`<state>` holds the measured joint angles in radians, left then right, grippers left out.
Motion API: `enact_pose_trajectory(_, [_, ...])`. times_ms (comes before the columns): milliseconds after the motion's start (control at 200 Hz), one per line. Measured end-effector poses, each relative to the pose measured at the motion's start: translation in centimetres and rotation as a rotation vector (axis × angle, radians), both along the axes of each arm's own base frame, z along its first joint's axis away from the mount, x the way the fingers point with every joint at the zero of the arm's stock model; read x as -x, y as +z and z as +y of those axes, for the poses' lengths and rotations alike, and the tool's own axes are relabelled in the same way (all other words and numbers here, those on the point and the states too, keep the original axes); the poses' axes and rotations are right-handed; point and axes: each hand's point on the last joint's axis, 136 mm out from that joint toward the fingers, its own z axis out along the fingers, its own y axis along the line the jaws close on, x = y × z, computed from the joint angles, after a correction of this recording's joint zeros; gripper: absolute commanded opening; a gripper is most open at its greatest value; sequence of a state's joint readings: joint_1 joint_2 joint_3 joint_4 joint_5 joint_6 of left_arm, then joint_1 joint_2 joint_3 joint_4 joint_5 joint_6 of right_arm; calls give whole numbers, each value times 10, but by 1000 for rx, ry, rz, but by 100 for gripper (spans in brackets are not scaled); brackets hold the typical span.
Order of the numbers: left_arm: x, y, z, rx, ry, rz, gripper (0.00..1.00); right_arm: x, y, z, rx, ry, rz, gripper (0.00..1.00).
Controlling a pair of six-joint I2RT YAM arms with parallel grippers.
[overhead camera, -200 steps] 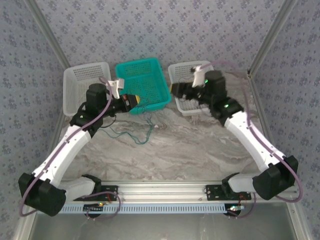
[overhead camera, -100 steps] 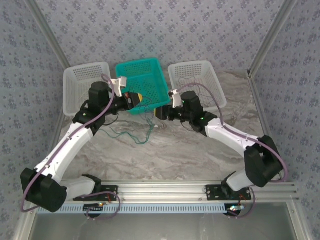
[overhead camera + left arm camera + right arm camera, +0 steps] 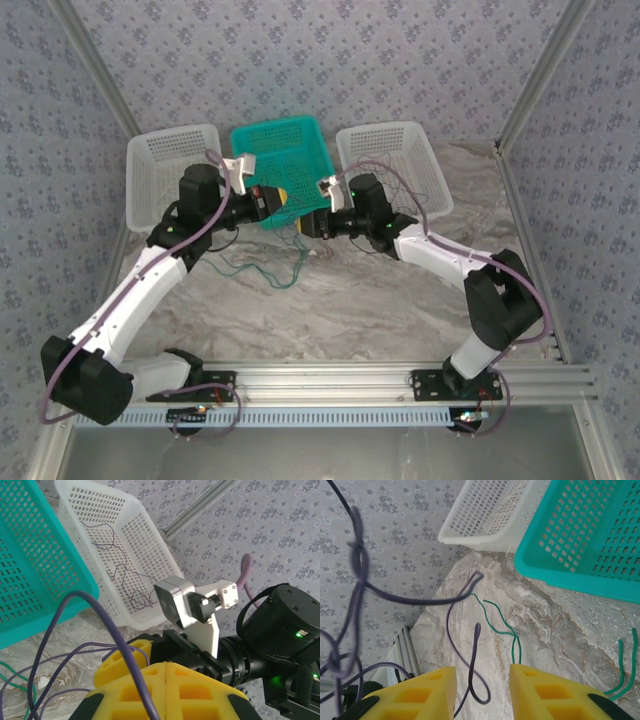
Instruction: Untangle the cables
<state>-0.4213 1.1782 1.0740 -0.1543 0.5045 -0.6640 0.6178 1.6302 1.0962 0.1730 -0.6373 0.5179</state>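
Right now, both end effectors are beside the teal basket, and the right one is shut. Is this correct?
Not the last part. The right end effector is open: the right wrist view shows a gap between its yellow fingers, a dark wire looping in it. The rest is right.

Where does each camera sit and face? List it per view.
Top external: high behind the robot, looking down on the table; left arm, right arm show.
Left wrist: faces the right white basket; left gripper at bottom.
Right wrist: faces the left white basket; right gripper at bottom.
Shared: both wrist views catch the teal basket.
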Motion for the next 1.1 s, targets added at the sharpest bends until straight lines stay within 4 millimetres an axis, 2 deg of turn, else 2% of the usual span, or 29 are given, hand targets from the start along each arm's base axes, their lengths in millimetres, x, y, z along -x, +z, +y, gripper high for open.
enact_pose_trajectory(170, [1, 3, 1, 2, 4, -9, 0, -1, -7, 4, 3, 22, 21, 26])
enact_pose_trajectory(320, [1, 7, 3, 2, 15, -18, 0, 0, -6, 6, 1, 32, 17, 0])
enact_pose_trajectory(425, [-1, 6, 7, -12, 38, -22, 0, -3, -9, 3, 15, 7, 25, 0])
enact_pose_trajectory(515, [-3, 4, 20, -67, 105, -19, 0, -12, -14, -6, 48, -59, 22, 0])
enact_pose_trajectory(580, [-5, 6, 36, -126, 181, -24, 0, -21, -20, -27, 94, -148, 30, 0])
enact_pose_trajectory(655, [-8, 13, 70, -188, 304, -36, 0, -33, -23, -62, 141, -273, 39, 0])
enact_pose_trajectory(730, [-11, 21, 113, -216, 443, -43, 0, -44, -22, -113, 184, -437, 43, 0])
enact_pose_trajectory(824, [-8, 25, 165, -228, 602, -38, 0, -48, -12, -176, 212, -628, 28, 0])
enact_pose_trajectory(999, [1, -5, 163, -207, 534, 56, 0, -24, 44, -214, 117, -714, -84, 0])
enact_pose_trajectory(1104, [3, -16, 151, -182, 463, 97, 0, -12, 59, -233, 90, -757, -104, 0])
